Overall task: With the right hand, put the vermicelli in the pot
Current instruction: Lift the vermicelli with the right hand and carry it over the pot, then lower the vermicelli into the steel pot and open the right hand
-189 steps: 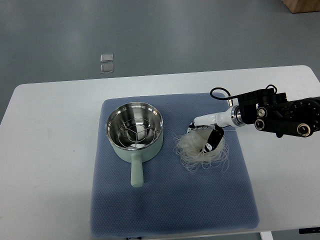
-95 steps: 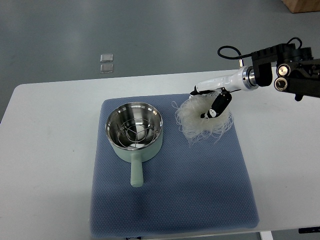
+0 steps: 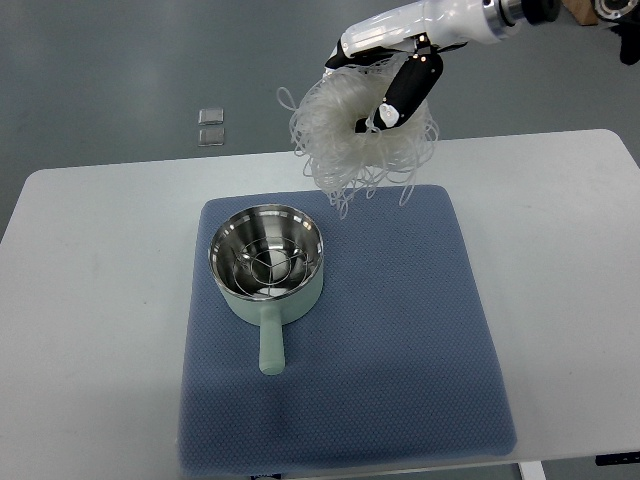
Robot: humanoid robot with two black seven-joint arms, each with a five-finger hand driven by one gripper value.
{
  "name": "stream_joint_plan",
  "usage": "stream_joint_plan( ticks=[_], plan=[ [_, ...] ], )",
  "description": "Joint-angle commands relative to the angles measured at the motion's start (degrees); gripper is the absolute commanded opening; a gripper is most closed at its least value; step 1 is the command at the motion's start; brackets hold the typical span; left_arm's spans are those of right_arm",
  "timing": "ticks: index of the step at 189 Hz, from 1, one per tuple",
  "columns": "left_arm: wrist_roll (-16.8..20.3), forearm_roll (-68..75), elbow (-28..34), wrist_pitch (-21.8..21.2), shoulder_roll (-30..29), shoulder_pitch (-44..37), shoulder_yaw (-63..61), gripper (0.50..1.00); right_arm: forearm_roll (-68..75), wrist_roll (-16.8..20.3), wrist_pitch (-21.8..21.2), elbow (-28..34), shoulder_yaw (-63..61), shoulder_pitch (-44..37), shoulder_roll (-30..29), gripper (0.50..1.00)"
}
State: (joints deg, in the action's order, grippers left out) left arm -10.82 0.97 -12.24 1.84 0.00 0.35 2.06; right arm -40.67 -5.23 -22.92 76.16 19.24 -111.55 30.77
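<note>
A pale green pot with a shiny steel inside and a short handle pointing toward me stands on the left part of the blue mat. My right hand, white with black fingers, is high above the mat's far edge, up and to the right of the pot. It is shut on a tangled bundle of translucent white vermicelli that hangs in loose loops below it. The vermicelli is clear of the mat and not over the pot's mouth. My left arm is out of view.
The mat lies on a white table. Two small clear squares lie on the grey floor beyond the table's far edge. A brown box corner shows at the top right.
My right hand has risen from the mat and swung up and left with the vermicelli, which lay on the mat a second ago and now hangs in the air.
</note>
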Motion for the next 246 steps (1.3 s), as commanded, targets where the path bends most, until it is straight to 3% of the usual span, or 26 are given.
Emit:
stream_joint_plan(
  ticks=[1,50,75,104,159,219,221,222,223,224,225,226,228,246],
  plan=[
    [0.01,-0.01,-0.07,0.0,0.0,0.09,0.05,1.0,0.06,0.05,2.18,-3.29,0.1,0.63,-6.41,0.5],
    [0.01,-0.01,-0.07,0.0,0.0,0.0,0.13,1.0,-0.2,-0.04,3.32,-16.39,0.01,8.18,-22.94,0.5],
    [0.01,-0.01,-0.07,0.0,0.0,0.09,0.13,1.0,-0.99,0.05,3.41,-21.31,0.01,13.19,-27.86,0.5],
    [0.01,-0.01,-0.16,0.0,0.0,0.09,0.05,1.0,-1.17,0.05,4.9,-24.56,0.01,16.71,-30.68,0.5],
    [0.01,-0.01,-0.16,0.09,0.0,0.09,0.13,1.0,-2.22,0.05,5.43,-27.82,0.1,20.93,-30.77,0.5],
    [0.01,-0.01,-0.16,0.0,0.0,0.0,0.13,1.0,-3.54,0.05,4.99,-27.91,-0.08,22.86,-30.77,0.5],
    [0.01,-0.01,-0.16,0.0,0.0,0.09,0.22,1.0,-3.45,0.05,4.99,-27.91,-0.08,22.86,-30.77,0.529],
    [0.01,-0.01,-0.16,0.0,0.0,0.09,0.14,1.0,-3.37,0.05,5.08,-27.91,-0.16,22.86,-30.77,0.667],
    [0.01,-0.01,-0.16,0.0,0.0,0.09,0.13,1.0,-3.36,0.05,5.08,-27.91,-0.16,22.86,-30.77,0.668],
    [0.01,-0.01,-0.16,0.0,0.0,0.09,0.13,1.0,-3.1,0.05,5.08,-27.91,-0.16,22.86,-30.77,0.787],
    [0.01,-0.01,-0.16,0.0,0.0,0.09,0.13,1.0,-3.1,0.05,5.08,-27.91,-0.16,22.86,-30.77,0.789],
    [0.01,-0.01,-0.16,0.09,0.0,0.09,0.13,1.0,-3.01,0.05,5.08,-27.99,-0.16,22.86,-30.77,0.855],
    [0.01,-0.01,-0.16,0.0,0.0,0.0,0.13,1.0,-2.84,0.05,4.99,-27.91,-0.25,22.86,-30.77,0.874],
    [0.01,-0.01,-0.16,0.0,0.0,0.09,0.13,1.0,-2.66,0.05,4.99,-27.91,-0.25,22.95,-30.77,0.893]
  ],
)
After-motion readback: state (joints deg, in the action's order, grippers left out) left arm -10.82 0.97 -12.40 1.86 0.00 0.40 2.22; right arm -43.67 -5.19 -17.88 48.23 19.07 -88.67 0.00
